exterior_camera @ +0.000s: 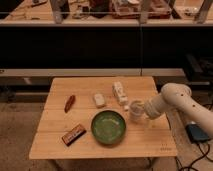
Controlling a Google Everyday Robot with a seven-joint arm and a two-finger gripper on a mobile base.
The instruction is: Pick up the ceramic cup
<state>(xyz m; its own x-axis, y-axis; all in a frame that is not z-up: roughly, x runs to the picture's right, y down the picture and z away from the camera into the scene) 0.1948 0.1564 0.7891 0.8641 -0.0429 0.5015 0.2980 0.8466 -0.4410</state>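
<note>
The ceramic cup (135,110) is a plain white mug standing upright on the wooden table (60,120), just right of the green bowl (108,127). My gripper (144,114) reaches in from the right on the white arm (176,101) and sits right against the cup's right side. The cup's right edge is partly hidden by the gripper.
A small white block (99,100) and a longer white object (120,93) lie behind the bowl. A red-brown object (69,103) and a dark snack bar (73,134) lie at the left. A blue device (196,133) sits on the floor at the right.
</note>
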